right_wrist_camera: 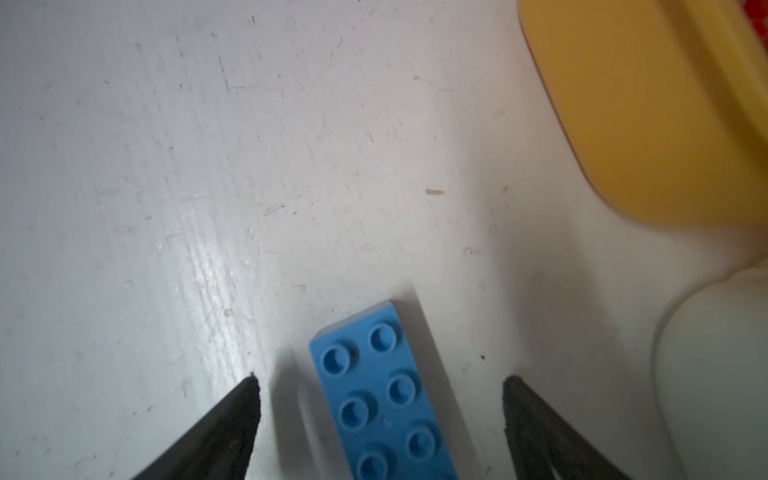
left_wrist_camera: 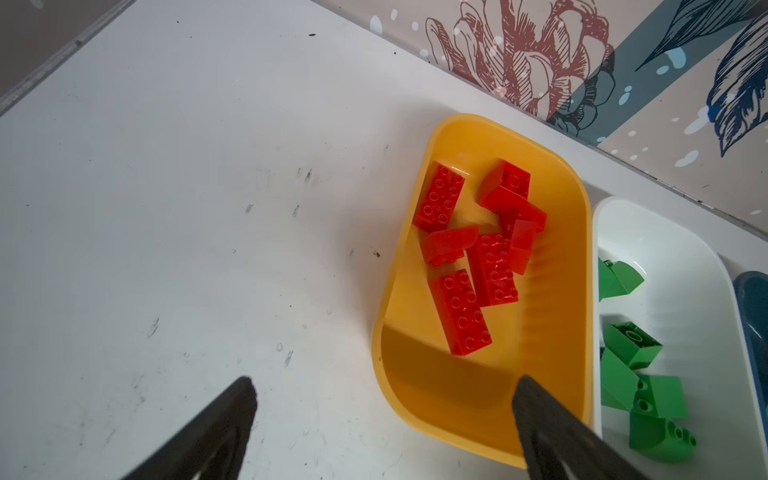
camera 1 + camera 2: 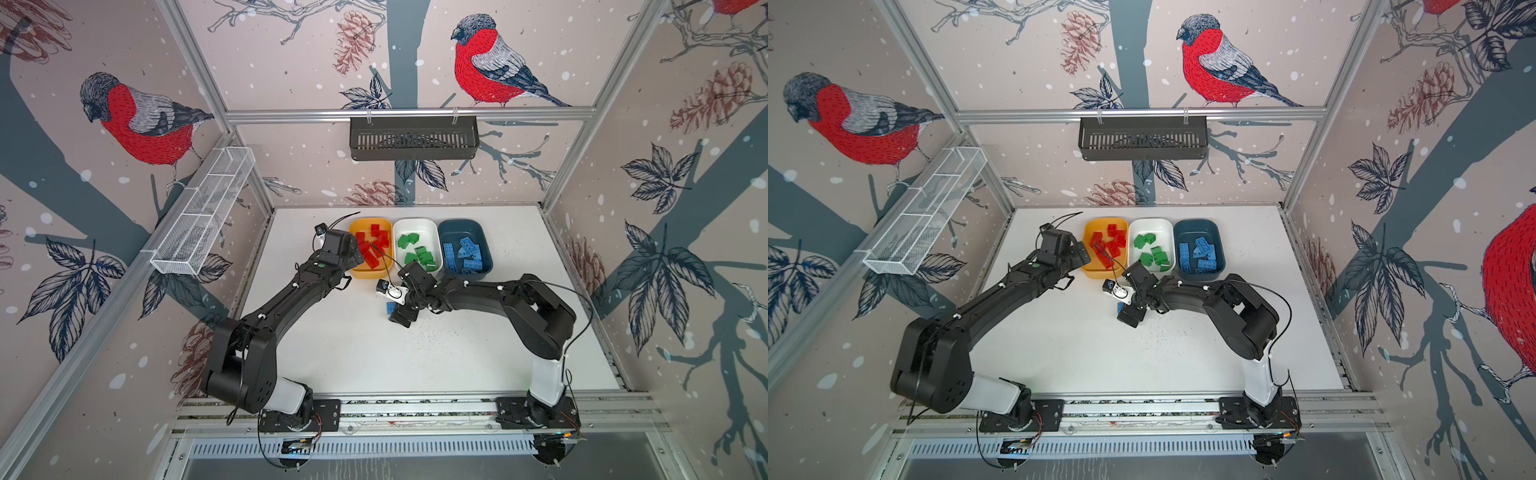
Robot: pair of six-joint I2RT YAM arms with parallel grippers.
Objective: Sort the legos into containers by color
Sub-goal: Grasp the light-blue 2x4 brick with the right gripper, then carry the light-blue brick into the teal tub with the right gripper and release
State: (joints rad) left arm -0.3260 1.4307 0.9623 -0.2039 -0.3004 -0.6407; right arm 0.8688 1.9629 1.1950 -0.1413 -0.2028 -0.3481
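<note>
- Three tubs stand side by side in a row at the far side of the table (image 3: 374,357), their long walls touching or nearly so.
- The yellow-orange tub (image 2: 457,399) holds only red legos (image 2: 461,311), a loose heap (some studs up, some tipped on their sides).
- The white tub (image 2: 681,266), the middle one, holds only green legos (image 2: 660,395).
- The dark teal tub (image 3: 459,227) holds only light blue legos (image 3: 467,254).
- One light blue brick (image 1: 382,395) lies outside the tubs, flat on the table and studs up, its long side running along the right fingers (image 1: 220,432).
- The right fingers are spread apart, one on each side of that brick, with a strip of bare table showing at both sides (no contact visible).
- The outer walls of the yellow-orange and white tubs sit ahead of the right fingers and off to one side, near but apart.
- The left fingers (image 2: 552,432) are spread wide with nothing between them; one tip is over the near end of the yellow-orange tub, the other over bare table just beside it.
- The red heap lies ahead of the left fingertips, deeper in the tub.
- The table is white, scuffed and speckled with dark specks.
- Wallpaper of red-breasted birds (image 3: 486,62) and pine cones covers the walls; a black slotted basket (image 3: 413,139) hangs on the back rail and a white wire-mesh basket (image 3: 203,212) on the side rail.
</note>
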